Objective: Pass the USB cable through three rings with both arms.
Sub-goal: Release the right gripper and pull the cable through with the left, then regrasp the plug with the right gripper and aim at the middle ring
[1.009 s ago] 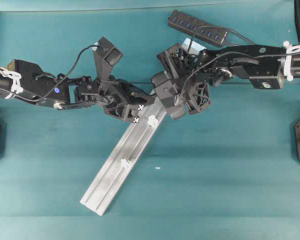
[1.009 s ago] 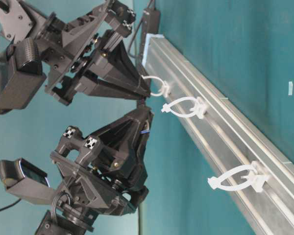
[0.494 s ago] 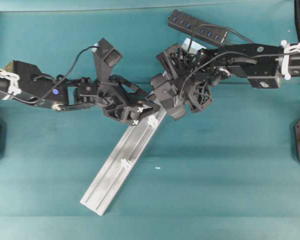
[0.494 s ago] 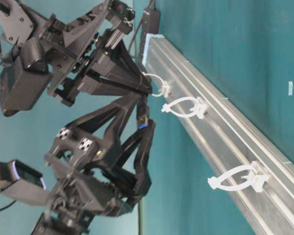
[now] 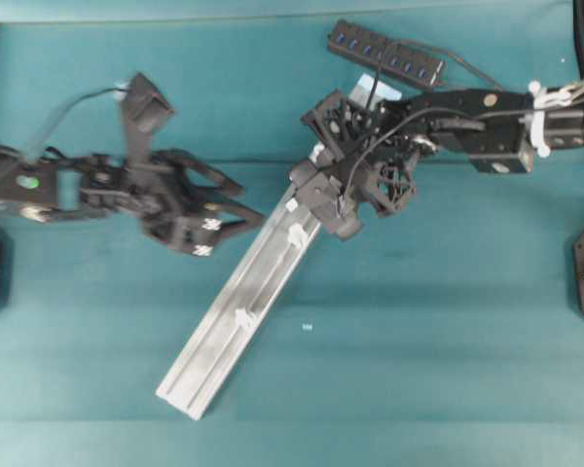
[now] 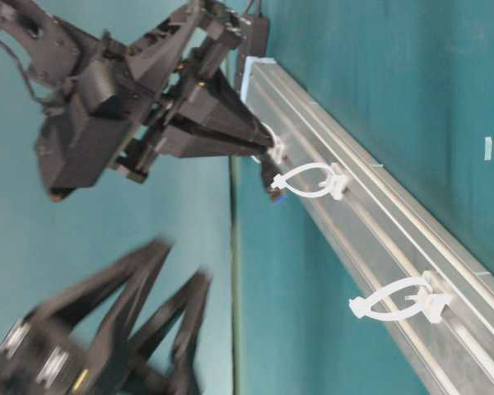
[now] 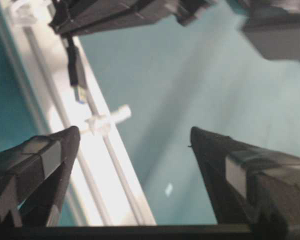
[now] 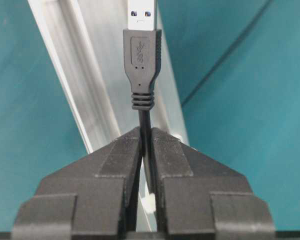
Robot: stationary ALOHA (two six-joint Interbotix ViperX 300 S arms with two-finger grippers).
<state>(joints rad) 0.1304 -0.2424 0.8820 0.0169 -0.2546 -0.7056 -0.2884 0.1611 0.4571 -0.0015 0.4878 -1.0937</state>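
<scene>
Now the right gripper (image 8: pixel 145 150), clamped on the cable (image 8: pixel 141 65), should aim its plug toward seven o'clock through the next ring (image 6: pixel 306 180); left gripper (image 7: pixel 132 137) gapes wide, empty

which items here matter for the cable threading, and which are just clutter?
In the job:
- thin black USB cable with plug, pinched in the right gripper
- translucent white plastic rings on the long silver aluminium rail
- left gripper, open, off to the side

Lying about:
- small white scrap on the teal table
</scene>
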